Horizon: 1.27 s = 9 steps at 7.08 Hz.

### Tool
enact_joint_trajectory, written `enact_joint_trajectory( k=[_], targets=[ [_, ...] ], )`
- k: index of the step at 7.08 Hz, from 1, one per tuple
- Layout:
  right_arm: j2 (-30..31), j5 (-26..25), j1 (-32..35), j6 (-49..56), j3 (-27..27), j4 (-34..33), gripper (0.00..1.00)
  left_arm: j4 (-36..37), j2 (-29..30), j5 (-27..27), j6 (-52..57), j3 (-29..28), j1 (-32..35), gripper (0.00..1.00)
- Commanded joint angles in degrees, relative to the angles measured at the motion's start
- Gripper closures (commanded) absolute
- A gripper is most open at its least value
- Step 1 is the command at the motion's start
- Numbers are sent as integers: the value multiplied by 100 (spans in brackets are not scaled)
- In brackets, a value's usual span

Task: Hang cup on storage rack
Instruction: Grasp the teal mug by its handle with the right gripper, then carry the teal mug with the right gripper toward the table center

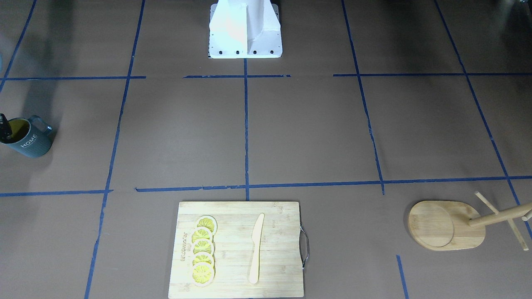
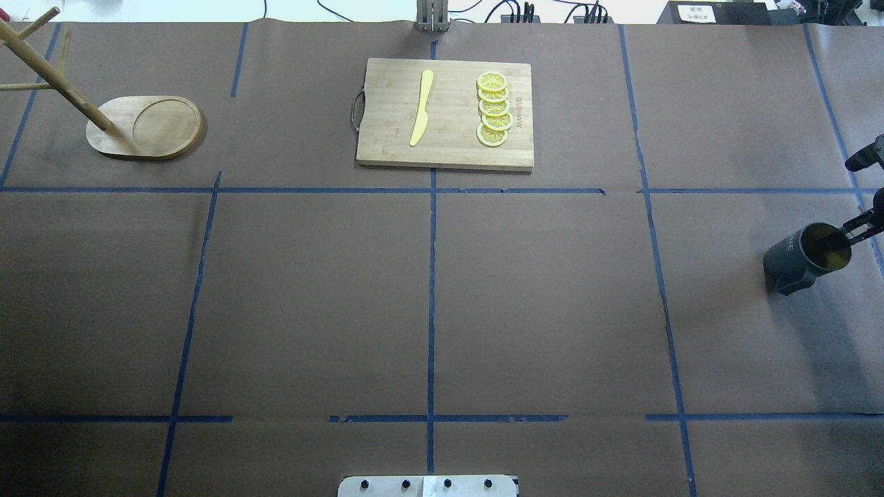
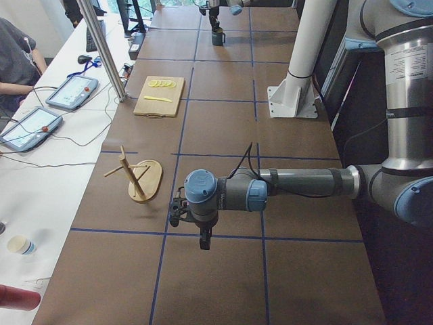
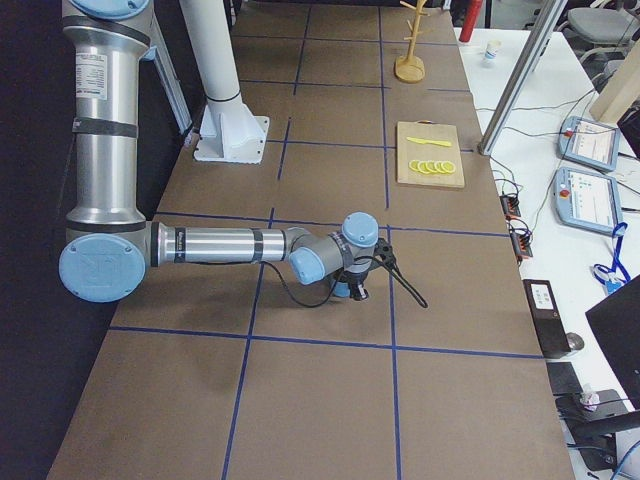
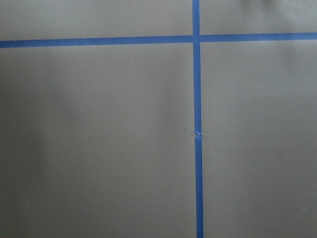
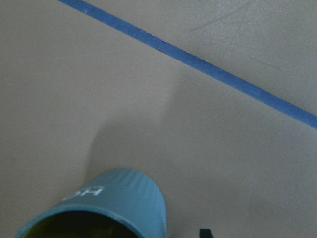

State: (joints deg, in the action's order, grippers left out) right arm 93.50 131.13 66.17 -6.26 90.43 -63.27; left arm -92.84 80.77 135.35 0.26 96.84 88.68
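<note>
Opening step, by the look of it: closing in on the cup [image 2: 804,266], upright on the brown paper at the robot's right end of the table, handle turned toward the robot. Right gripper [image 2: 841,203] about half open, one finger down inside the yellow mouth and the other outside, clear of the wall, with nothing pinched yet; cropped by the frame edge, so seemingly rather than surely. Calls next for squeezing onto the rim, lifting, then a long carry to the storage rack [image 2: 148,128] at the opposite, left end, well apart from the cup. Likely needs the handle lined up with one of the thin angled pegs, perhaps after a pass to the other arm. Left gripper [image 3: 203,237] high over bare taped paper not far from the rack, impossible to tell open from closed in that side view. Cutting board [image 2: 445,114] with lemon slices [image 2: 494,110] and a wooden knife [image 2: 421,107] at the far edge, between the two ends but off the straight line across the middle
</note>
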Motion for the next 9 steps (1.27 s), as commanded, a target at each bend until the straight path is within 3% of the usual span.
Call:
enact_joint_trajectory(
  k=[1,4,6,9],
  targets=[
    [-7,-9,-34,-7,10,42,96,3,-9,0,0,1,9,0],
    [-16,35,-34,-33,377,-36,100,12,-9,0,0,2,0,0],
    [-121,9,-77,-628,817,-239,100,12,-9,0,0,-7,0,0],
    [-1304,-201,-848,-2847,932,-781,100,21,-18,0,0,-7,0,0]
  ],
)
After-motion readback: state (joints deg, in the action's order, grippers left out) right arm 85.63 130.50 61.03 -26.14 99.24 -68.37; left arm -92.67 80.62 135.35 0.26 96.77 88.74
